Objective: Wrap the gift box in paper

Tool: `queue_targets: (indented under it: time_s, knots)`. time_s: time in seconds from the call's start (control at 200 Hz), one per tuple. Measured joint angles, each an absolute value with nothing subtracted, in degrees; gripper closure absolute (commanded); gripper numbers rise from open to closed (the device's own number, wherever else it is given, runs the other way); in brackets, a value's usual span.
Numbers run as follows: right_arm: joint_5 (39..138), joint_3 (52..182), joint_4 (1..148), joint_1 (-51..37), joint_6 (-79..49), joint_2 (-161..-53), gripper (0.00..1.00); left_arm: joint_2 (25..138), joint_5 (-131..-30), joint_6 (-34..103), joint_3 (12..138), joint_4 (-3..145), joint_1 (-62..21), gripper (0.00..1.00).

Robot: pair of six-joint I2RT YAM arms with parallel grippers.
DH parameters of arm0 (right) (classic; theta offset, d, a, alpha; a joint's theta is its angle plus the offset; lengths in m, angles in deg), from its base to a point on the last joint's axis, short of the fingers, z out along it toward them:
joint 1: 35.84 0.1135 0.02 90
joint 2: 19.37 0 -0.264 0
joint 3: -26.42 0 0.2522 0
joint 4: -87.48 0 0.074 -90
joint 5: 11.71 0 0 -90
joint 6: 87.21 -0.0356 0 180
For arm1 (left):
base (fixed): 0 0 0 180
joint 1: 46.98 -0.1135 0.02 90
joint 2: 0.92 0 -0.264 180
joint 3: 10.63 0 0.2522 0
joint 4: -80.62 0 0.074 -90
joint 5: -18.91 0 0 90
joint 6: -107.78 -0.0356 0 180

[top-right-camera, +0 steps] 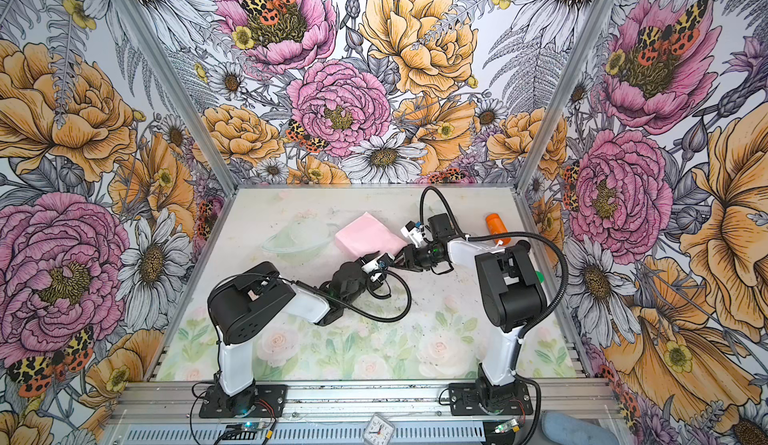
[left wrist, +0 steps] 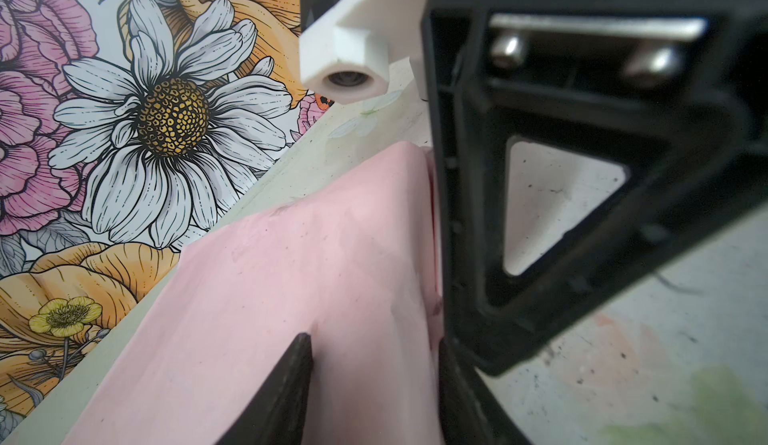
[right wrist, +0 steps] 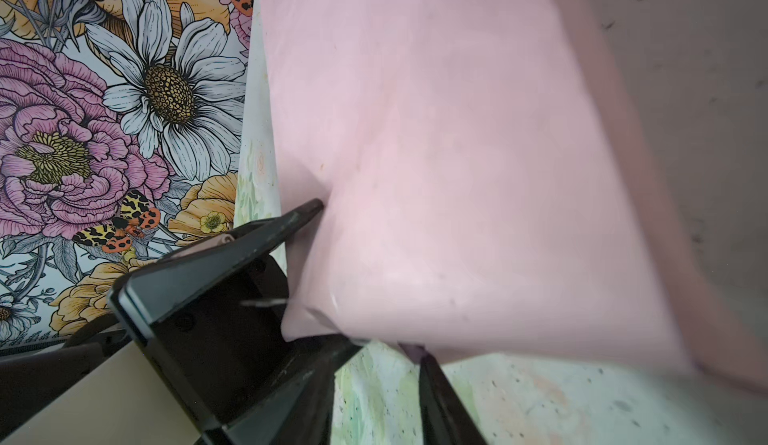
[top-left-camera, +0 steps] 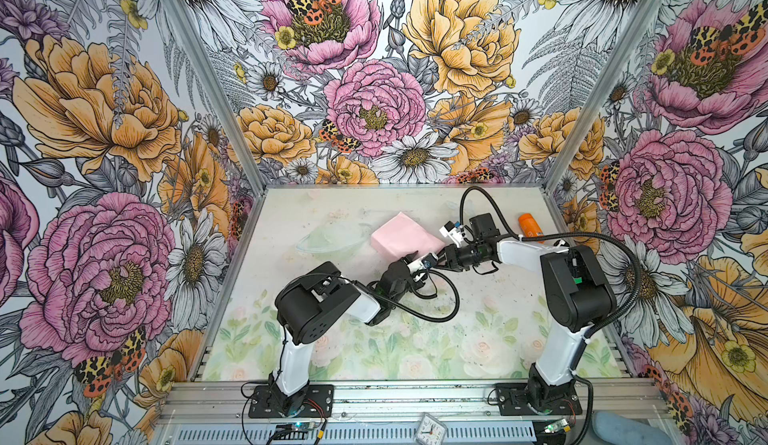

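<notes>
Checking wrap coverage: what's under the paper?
Paper is folded into a boxy bundle on the table. Only pink shows; whatever is under it is fully covered in every view.

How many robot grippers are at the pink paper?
2. The left gripper clamps the near corner of the paper; the right gripper, jaws open, sits beside that corner. None hidden.

The paper (top-left-camera: 405, 235) shows a plain pale pink face. The tabletop (top-left-camera: 374, 347) is off-white, printed with faint green leaves and pale pink roses. The walls (top-left-camera: 104, 152) carry large pink, orange and white flowers and orange, black-spotted moths. The bottle (top-left-camera: 530, 225) is bright orange. The arms (top-left-camera: 577, 289) are black and white.
</notes>
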State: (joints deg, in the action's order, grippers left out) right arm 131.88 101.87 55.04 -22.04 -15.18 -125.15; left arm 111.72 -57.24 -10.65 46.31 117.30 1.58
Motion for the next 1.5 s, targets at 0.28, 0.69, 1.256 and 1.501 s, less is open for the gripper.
queue_targets:
  time_s: [0.28, 0.69, 1.256, 1.501]
  knots:
    - [130.35, 98.26, 54.61, -23.32, -15.2, -122.15, 0.56, 111.81, -57.22, -10.65, 46.38, 117.36, 1.6, 0.52]
    - [124.31, 92.43, 54.65, -23.81, -16.52, -115.42, 0.73, 112.62, -57.26, -10.62, 47.3, 117.73, 1.71, 0.52]
    - [125.06, 92.1, 63.35, -19.7, -21.81, -115.2, 0.95, 112.73, -57.29, -10.62, 47.34, 117.78, 1.71, 0.52]
    - [124.95, 92.56, 64.6, -18.49, -22.53, -116.71, 0.98, 112.73, -57.29, -10.62, 47.34, 117.78, 1.71, 0.52]
